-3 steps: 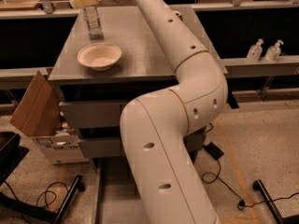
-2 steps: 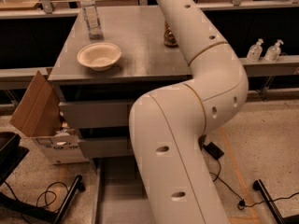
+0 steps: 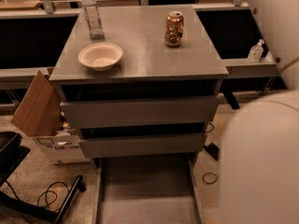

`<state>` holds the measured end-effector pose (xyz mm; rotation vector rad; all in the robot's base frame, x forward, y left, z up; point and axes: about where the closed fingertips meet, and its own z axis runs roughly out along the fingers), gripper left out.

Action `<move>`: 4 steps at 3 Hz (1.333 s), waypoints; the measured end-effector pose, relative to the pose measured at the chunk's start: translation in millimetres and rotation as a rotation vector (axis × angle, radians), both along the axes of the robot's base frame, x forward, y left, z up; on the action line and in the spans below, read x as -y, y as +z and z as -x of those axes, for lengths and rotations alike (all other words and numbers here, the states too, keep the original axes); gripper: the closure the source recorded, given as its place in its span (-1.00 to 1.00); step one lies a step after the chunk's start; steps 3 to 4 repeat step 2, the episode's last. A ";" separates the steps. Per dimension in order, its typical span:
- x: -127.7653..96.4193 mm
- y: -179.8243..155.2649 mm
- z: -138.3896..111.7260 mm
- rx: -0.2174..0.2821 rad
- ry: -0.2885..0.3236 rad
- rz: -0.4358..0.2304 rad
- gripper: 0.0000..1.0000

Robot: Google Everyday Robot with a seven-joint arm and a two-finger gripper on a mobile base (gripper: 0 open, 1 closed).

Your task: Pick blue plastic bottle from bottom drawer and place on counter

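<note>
Now the bottle (image 3: 92,17) stands upright at the back left corner of the desk (image 3: 145,55), just behind the bowl (image 3: 100,56) and well apart from the can (image 3: 174,29) at back right. The drawer (image 3: 147,190) sits pulled out low to the floor below two upper drawer fronts, its grey floor showing; a cardboard box (image 3: 39,111) leans left of the cabinet and a dispenser (image 3: 255,51) stands on the right ledge. Hand: released from the bottle and not grasping it; only a white arm segment (image 3: 261,167) fills the lower right.
</note>
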<state>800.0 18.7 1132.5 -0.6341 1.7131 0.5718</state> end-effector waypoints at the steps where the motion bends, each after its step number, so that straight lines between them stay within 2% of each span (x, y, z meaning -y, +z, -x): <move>1: 53.9 80.4 70.4 0.143 -0.081 -0.101 -1.00; 2: 61.0 149.6 180.1 0.286 -0.124 -0.229 -1.00; 4: 61.0 149.6 180.1 0.286 -0.124 -0.229 -1.00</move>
